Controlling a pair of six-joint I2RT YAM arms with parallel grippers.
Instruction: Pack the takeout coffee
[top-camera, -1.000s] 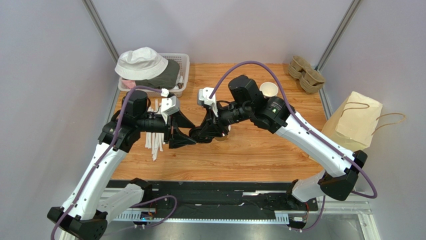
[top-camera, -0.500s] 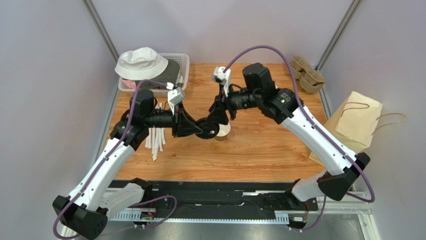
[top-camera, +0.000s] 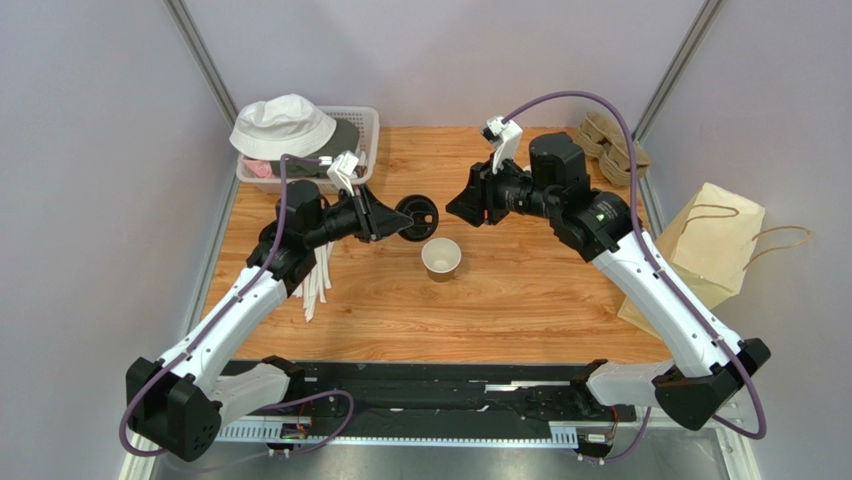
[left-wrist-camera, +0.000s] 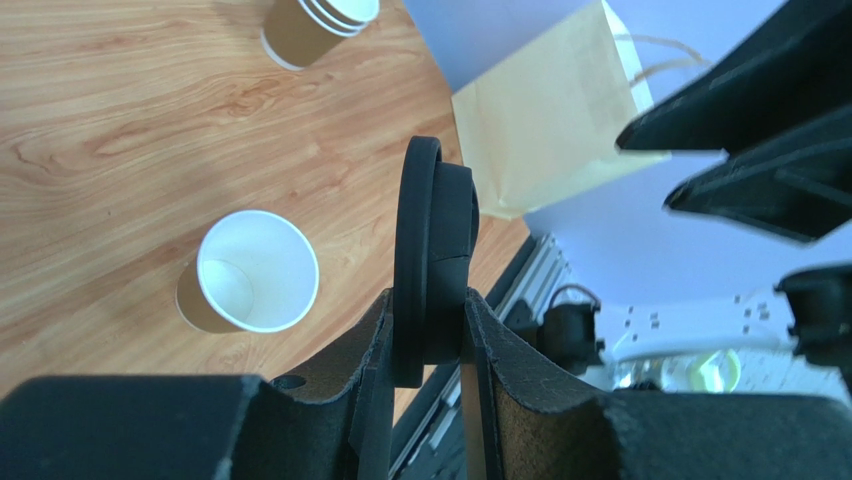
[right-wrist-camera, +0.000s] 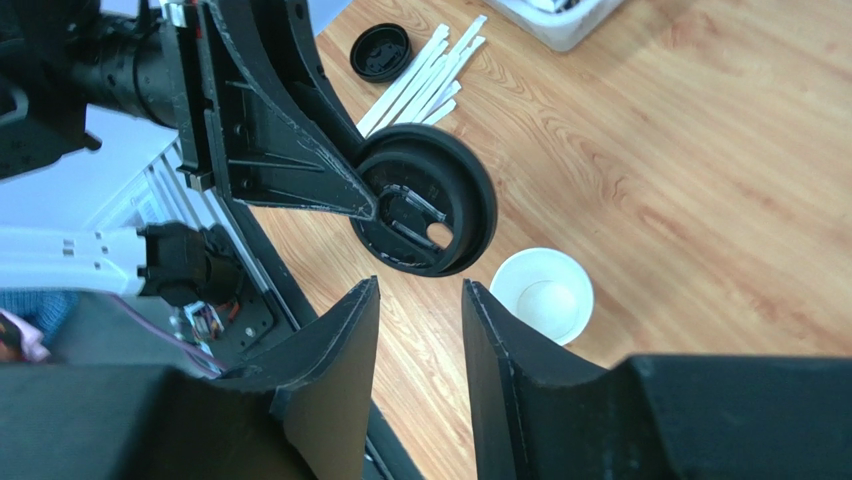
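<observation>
The takeout coffee's tan paper cup (top-camera: 441, 258) stands upright and open-topped on the wooden table, its white inside showing in both wrist views (left-wrist-camera: 255, 272) (right-wrist-camera: 545, 297). Its round black lid (top-camera: 417, 217) is off the cup and held on edge in the air, just behind and left of it. My left gripper (top-camera: 400, 222) (left-wrist-camera: 428, 300) is shut on the lid's rim (left-wrist-camera: 435, 230). My right gripper (top-camera: 458, 205) (right-wrist-camera: 420, 285) hangs open and empty, just right of the lid (right-wrist-camera: 425, 212), facing it.
The brown paper bag (top-camera: 715, 240) (left-wrist-camera: 540, 120) lies at the right edge. Pulp cup trays (top-camera: 612, 140) sit at the back right. A basket (top-camera: 365, 130) holding a white hat sits back left. White stirrers (top-camera: 315, 275), a loose black lid (right-wrist-camera: 381, 50) and stacked cups (left-wrist-camera: 315, 25) lie nearby.
My left gripper has closed on the lid and carried it back from beside the cup. My right arm has drawn back to the right, leaving the cup uncovered.
</observation>
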